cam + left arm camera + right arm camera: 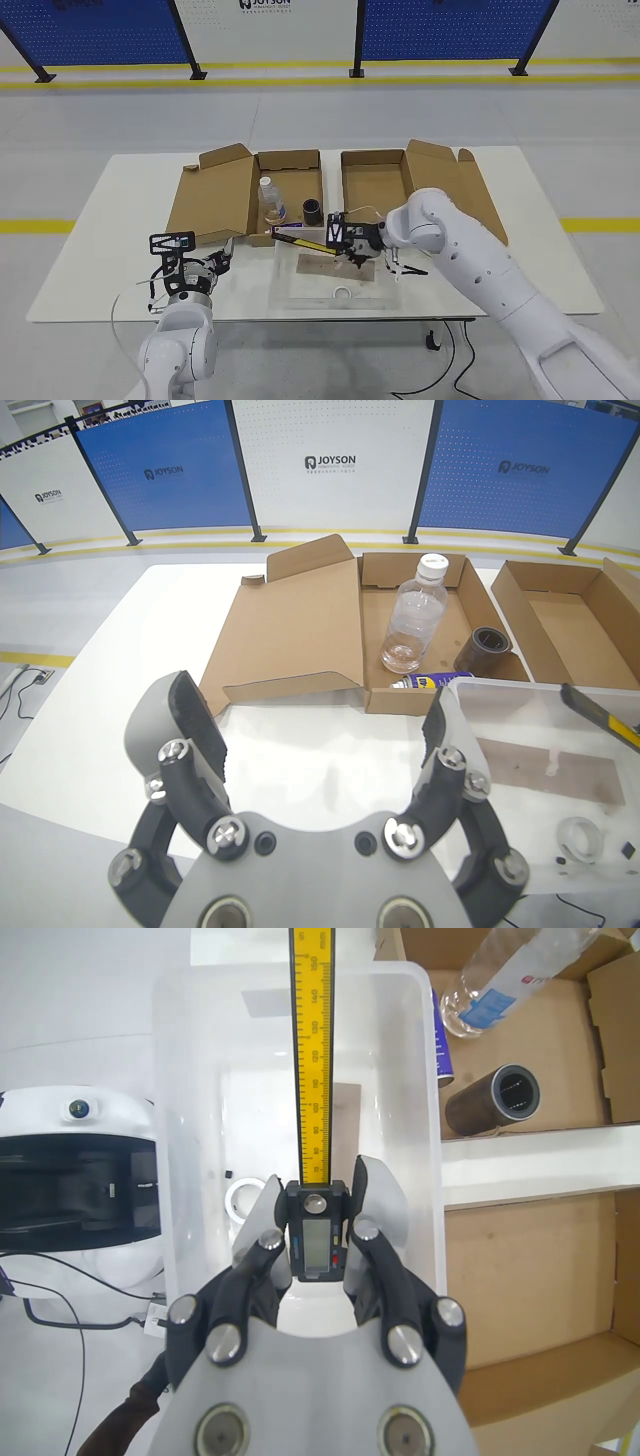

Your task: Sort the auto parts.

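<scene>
My right gripper (314, 1192) is shut on the black head of a yellow digital caliper (312, 1053), held level above the clear plastic bin (422, 1138); the caliper (305, 240) juts toward the left box. A metal ring (239, 1198) and a small black piece lie in the bin. The left cardboard box (475, 600) holds a clear bottle (412, 620), a dark cylinder sleeve (482, 650) and a blue spray can (432, 680). My left gripper (320, 725) hangs open over bare table (125, 700) beside the bin's left end, holding nothing.
A second cardboard box (375, 185) stands at the right with nothing visible in it. Both boxes have lids folded outward. A brown patch (550, 770) lies under the bin. Cables hang off the table's front edge.
</scene>
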